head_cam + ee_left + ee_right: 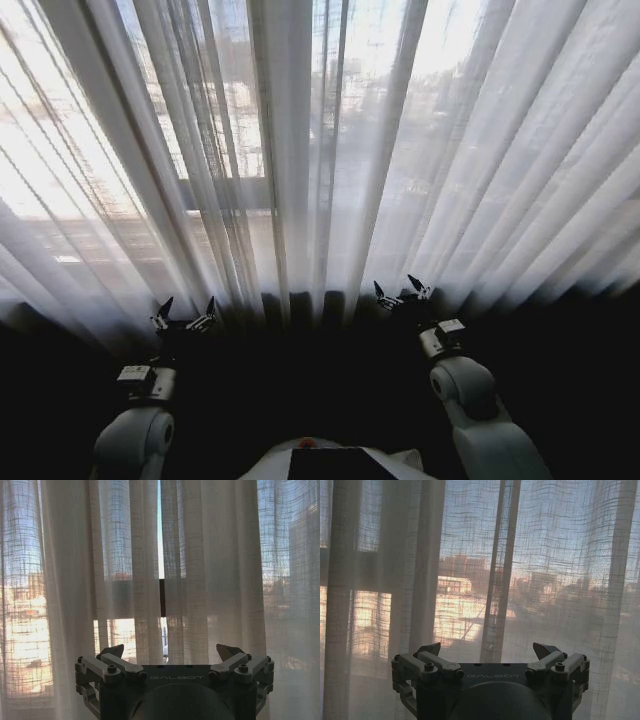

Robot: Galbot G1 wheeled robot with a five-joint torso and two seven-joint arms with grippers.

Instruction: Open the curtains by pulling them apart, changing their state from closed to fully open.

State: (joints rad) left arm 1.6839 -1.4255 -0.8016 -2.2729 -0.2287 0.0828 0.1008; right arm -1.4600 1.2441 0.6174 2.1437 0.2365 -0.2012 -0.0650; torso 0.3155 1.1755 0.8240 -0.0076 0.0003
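Sheer white pleated curtains [300,150] hang closed across the window ahead of me, reaching down past both arms. In the left wrist view a thin gap between two curtain panels [160,555] runs straight up the middle. My left gripper [185,312] is open, a short way in front of the fabric, left of centre. My right gripper [402,290] is open too, right of centre, close to the cloth. The left gripper [170,652] and the right gripper [487,650] hold nothing, and curtain fabric [495,580] hangs just beyond the fingertips.
Behind the fabric a dark window frame bar [240,190] crosses at mid height, with buildings outside. The floor below the curtains is in deep shadow. My torso [335,462] sits low at the centre.
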